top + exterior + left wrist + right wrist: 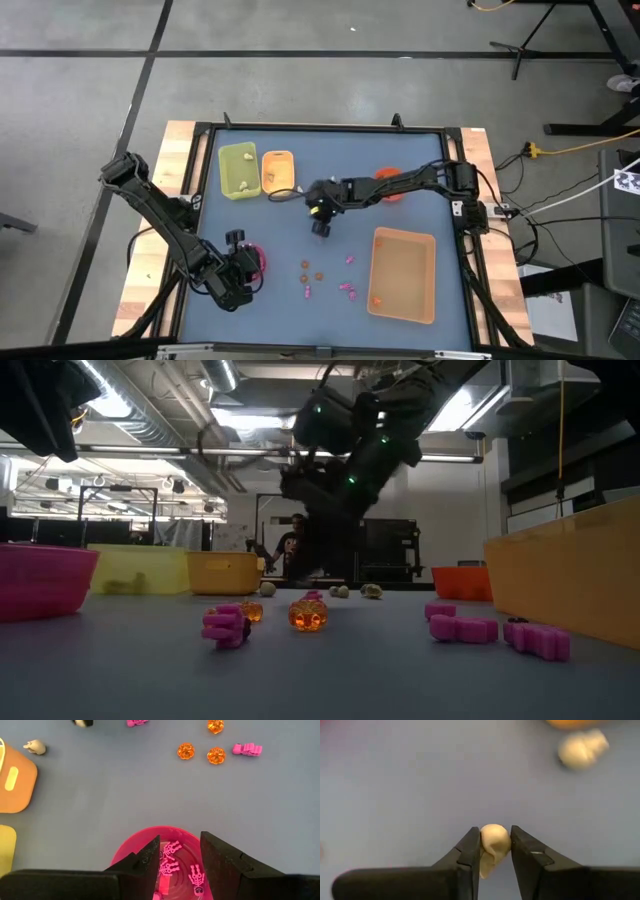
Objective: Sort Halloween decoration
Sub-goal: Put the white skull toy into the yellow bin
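From above, the right arm's own bulk hides what the right gripper (491,851) holds at mid-table; only its wrist view shows the fingers clamped on a small cream-white skull trinket (492,845), with a second cream trinket (582,749) blurred beyond. The left gripper (179,851) hangs with fingers apart over the round pink plastic bowl (131,851), its rim cut off, magenta skeleton trinkets (170,858) inside. Loose orange pumpkin trinkets (186,751) and pink trinkets (347,290) lie on the blue-grey table (270,250) near the large tan rectangular tray (403,274).
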`<state>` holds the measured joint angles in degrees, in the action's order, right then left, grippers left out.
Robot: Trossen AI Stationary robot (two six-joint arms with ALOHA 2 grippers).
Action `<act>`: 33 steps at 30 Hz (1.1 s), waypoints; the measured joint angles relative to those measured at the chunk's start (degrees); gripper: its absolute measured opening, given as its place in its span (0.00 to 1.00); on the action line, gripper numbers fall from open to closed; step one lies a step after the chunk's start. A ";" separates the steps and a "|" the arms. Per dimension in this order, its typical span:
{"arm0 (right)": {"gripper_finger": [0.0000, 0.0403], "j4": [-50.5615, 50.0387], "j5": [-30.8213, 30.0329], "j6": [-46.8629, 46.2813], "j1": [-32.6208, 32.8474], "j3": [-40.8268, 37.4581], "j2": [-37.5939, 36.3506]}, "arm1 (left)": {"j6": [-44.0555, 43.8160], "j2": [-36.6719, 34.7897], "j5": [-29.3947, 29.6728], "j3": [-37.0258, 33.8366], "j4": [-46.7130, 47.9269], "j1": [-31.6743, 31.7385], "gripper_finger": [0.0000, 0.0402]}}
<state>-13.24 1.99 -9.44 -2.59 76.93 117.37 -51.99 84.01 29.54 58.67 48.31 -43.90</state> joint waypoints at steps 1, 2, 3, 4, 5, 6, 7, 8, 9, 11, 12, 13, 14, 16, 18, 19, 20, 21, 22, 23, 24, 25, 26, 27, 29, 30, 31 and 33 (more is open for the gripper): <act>0.21 2.38 1.22 0.00 0.00 0.00 0.01 | 0.00 0.00 0.00 0.00 0.00 0.00 0.31; 0.22 5.00 2.12 0.01 0.00 0.00 0.01 | 0.00 0.00 0.00 0.00 -0.02 0.00 0.31; 0.22 7.96 2.70 0.00 0.00 0.00 0.01 | 0.00 0.00 0.00 0.00 -0.02 0.00 0.31; 0.22 11.00 3.09 0.01 0.00 0.00 0.01 | 0.00 0.00 0.00 0.00 -0.02 0.00 0.31; 0.22 14.01 3.21 0.03 0.00 0.00 0.01 | 0.00 0.00 0.00 0.00 -0.02 0.00 0.31; 0.22 17.25 3.23 0.03 0.00 0.00 0.01 | 0.00 0.00 0.00 0.00 -0.04 0.00 0.31; 0.21 20.54 3.23 0.05 -0.02 0.00 0.01 | 0.00 0.00 0.00 0.00 -0.05 0.00 0.31; 0.21 23.90 3.23 0.18 -0.02 0.00 0.01 | 0.00 0.00 0.00 0.00 -0.09 0.00 0.31; 0.21 27.16 3.20 0.28 -0.03 0.00 0.01 | 0.00 0.00 0.00 0.00 -0.20 0.00 0.31; 0.21 33.29 2.05 0.91 -0.09 0.00 0.01 | 0.00 0.00 0.00 0.00 -0.52 0.00 0.31; 0.21 35.96 0.74 1.23 -0.09 0.00 0.01 | 0.00 0.00 0.00 0.00 -0.63 0.00 0.31; 0.21 38.51 -0.53 2.10 -0.07 0.00 0.01 | 0.00 0.00 0.00 0.00 -0.70 0.00 0.31; 0.21 40.76 -1.73 3.08 -0.07 0.00 0.01 | 0.01 0.00 0.01 0.00 -0.88 0.00 0.31; 0.21 44.95 -3.78 5.41 -0.15 0.00 0.01 | 0.00 0.00 0.02 0.00 -1.23 0.00 0.31; 0.21 48.47 -4.78 7.12 -0.53 0.00 0.01 | 0.00 0.00 0.02 0.00 -1.36 0.00 0.31; 0.21 49.94 -4.95 7.73 -0.88 0.00 0.01 | 0.00 0.00 0.02 0.00 -1.43 0.00 0.31; 0.21 51.31 -4.95 8.24 -1.37 0.00 0.01 | 0.00 0.00 0.02 0.00 -1.42 0.00 0.31; 0.21 52.41 -4.94 8.27 -1.83 0.00 0.01 | 0.00 0.00 0.02 0.00 -1.44 0.00 0.31; 0.21 53.19 -4.97 8.26 -2.39 0.00 0.01 | 0.00 0.00 0.02 0.00 -1.44 0.00 0.31; 0.21 53.97 -4.97 8.23 -2.97 0.00 0.01 | 0.00 0.00 0.02 0.00 -1.44 0.00 0.31; 0.21 54.47 -4.99 8.24 -3.48 0.02 0.01 | 0.00 0.00 0.02 0.00 -1.45 0.00 0.31; 0.21 55.13 -4.99 7.95 -4.00 0.02 0.01 | 0.02 0.00 0.02 0.00 -1.45 0.00 0.31; 0.21 55.70 -4.99 6.88 -4.48 0.02 0.01 | 0.02 0.00 0.02 0.00 -1.46 0.00 0.31; 0.21 56.24 -4.99 5.72 -4.91 0.02 0.01 | 0.00 0.00 0.02 0.00 -1.45 0.00 0.31; 0.21 57.26 -5.02 3.58 -5.74 0.02 0.01 | 0.02 0.00 0.02 0.00 -1.46 0.00 0.31; 0.21 57.58 -5.03 2.85 -6.06 0.04 0.01 | 0.02 0.00 0.02 0.00 -1.44 0.00 0.31; 0.21 58.04 -5.02 2.05 -6.29 0.04 0.01 | 0.02 0.00 0.02 0.00 -1.46 0.00 0.31; 0.21 60.02 -5.02 -0.06 -6.62 0.07 0.07 | 0.02 0.00 0.02 0.00 -1.44 0.00 0.31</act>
<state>46.79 -3.04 -9.50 -9.21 77.00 117.44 -51.96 84.01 29.56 58.67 46.87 -43.90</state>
